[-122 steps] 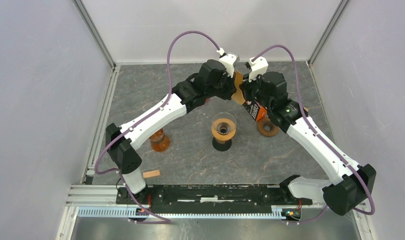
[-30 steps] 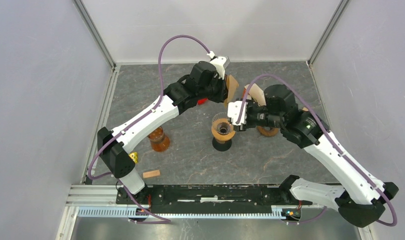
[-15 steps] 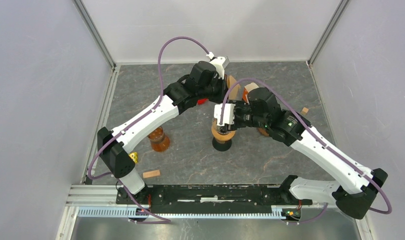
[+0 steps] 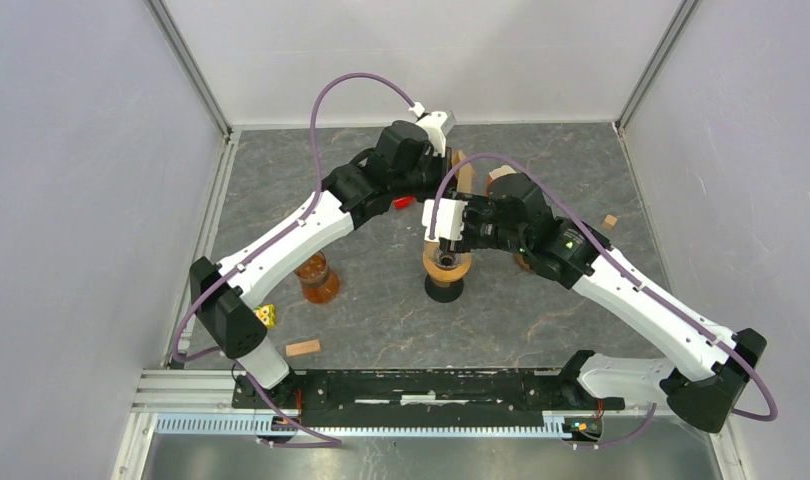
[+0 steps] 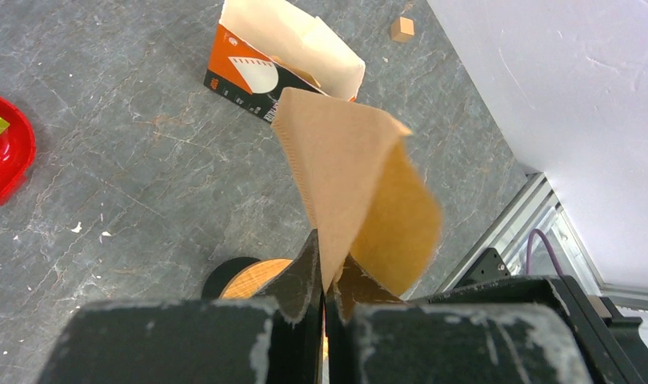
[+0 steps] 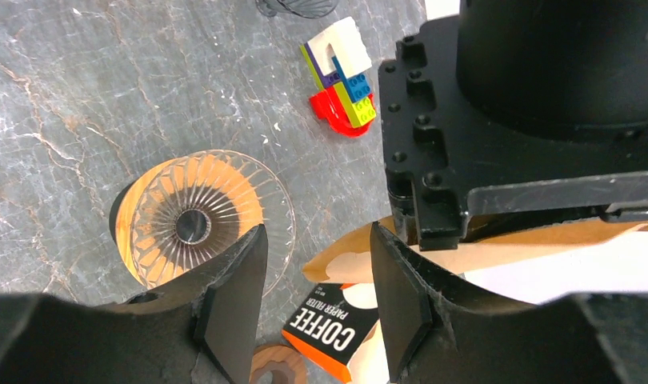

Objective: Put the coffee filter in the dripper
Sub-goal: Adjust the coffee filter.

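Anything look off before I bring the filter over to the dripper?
The filter box stands upright on the table, its flaps splayed open. The paper filter, pinched at one edge by the left gripper, is only half opened, not a clean cone. The dripper stands upright and empty.

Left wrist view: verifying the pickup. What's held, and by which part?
The left gripper pinches the folded brown paper coffee filter by its narrow lower end, jaws shut. The right gripper, open, holds nothing.
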You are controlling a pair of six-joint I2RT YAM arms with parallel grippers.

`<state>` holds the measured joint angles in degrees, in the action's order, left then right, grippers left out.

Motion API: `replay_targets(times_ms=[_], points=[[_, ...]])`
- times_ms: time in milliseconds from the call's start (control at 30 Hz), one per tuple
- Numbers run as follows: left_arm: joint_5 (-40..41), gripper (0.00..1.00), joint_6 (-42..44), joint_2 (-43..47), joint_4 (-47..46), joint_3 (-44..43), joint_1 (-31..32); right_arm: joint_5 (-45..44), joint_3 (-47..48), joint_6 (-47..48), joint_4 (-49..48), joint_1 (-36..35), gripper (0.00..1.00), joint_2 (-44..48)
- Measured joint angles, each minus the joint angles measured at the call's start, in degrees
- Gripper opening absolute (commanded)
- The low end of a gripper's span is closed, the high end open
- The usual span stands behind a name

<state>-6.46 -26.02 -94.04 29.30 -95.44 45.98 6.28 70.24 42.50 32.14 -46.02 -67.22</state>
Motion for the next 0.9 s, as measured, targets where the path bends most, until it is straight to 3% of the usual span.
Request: replay_targets(times_ms=[900], points=[[-3.98, 0.02, -0.15, 1.46, -0.07, 0.17, -1.22, -11.43, -0.33, 4.98, 3.32, 0.0, 0.62, -0.31]])
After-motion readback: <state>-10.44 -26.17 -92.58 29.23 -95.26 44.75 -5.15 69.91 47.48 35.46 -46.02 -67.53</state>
